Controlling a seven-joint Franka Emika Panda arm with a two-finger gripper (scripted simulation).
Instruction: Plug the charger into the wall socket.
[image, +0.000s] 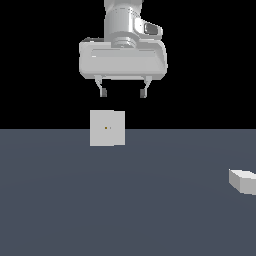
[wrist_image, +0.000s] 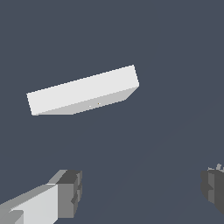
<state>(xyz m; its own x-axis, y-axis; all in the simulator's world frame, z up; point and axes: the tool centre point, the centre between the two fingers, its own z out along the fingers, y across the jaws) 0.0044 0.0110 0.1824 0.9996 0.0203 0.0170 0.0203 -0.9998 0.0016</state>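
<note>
A bare simulated test scene, not a real room: flat slate-grey floor (image: 125, 210), black void behind, plain untextured shapes.

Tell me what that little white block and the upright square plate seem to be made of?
Both are simulator renders, so only a guess. The charger looks like matte off-white plastic: flat shading, no gloss or texture. The wall socket looks the same plain matte white, with two tiny dots at its centre, one orange, perhaps metal contacts.
</note>
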